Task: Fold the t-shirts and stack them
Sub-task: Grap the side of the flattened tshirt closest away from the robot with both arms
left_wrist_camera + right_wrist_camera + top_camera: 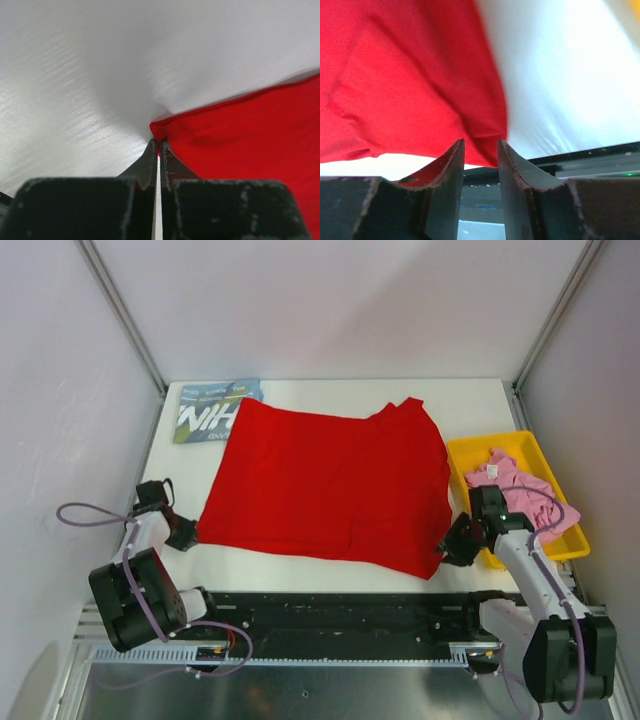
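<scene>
A plain red cloth t-shirt (pixel 325 485) lies spread flat on the white surface (pixel 470 405), its 8 o'clock corner pinched by the left tool (pixel 158 144), the right tool (pixel 481 142) spread just off its 4 o'clock corner, a crumpled pink t-shirt (pixel 520 490) in the yellow plastic tray (pixel 478 455) at 3 o'clock.

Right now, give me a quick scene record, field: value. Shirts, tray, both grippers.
red t-shirt: spread flat in the middle, plain side up
blue t-shirt: far left corner, white letters up, edge tucked under the red one
pink t-shirt: bunched in the tray
yellow tray: right edge of the table
left gripper: shut on the red t-shirt's near left corner
right gripper: jaws apart, red t-shirt's near right corner at the tips, not clamped
stack: not started
</scene>
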